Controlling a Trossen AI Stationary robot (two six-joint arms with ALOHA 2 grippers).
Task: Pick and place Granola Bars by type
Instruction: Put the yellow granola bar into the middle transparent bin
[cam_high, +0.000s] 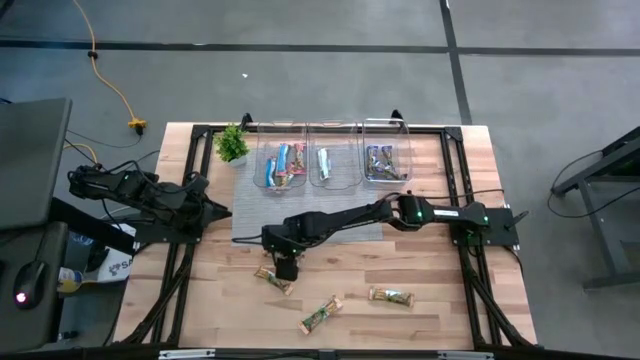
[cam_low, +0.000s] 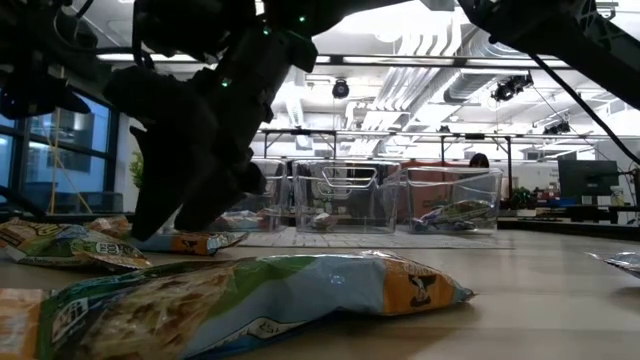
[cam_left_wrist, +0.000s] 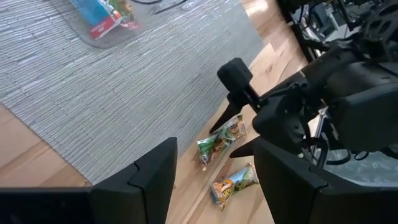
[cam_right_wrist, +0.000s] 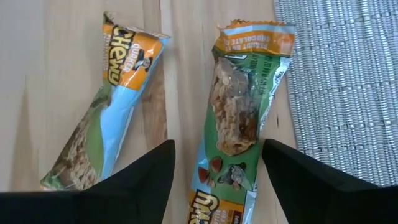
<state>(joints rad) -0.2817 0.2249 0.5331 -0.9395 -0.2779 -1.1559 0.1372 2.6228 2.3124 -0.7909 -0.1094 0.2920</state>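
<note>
Several green/tan granola bars lie flat on the bare wood near the table's front. In the right wrist view a green bar lies beside a blue-and-green one. My right gripper hangs open over the green bar, one finger on each side of its near end and along its length, not plainly touching. From above, this gripper sits at the mat's front edge, next to one bar. Two more bars lie nearer the front edge. My left gripper waits open at the table's left.
Three clear bins stand in a row at the far edge, each holding wrapped bars. A small green plant stands left of them. A grey woven mat lies before the bins. Bare wood stretches along the table's right and front.
</note>
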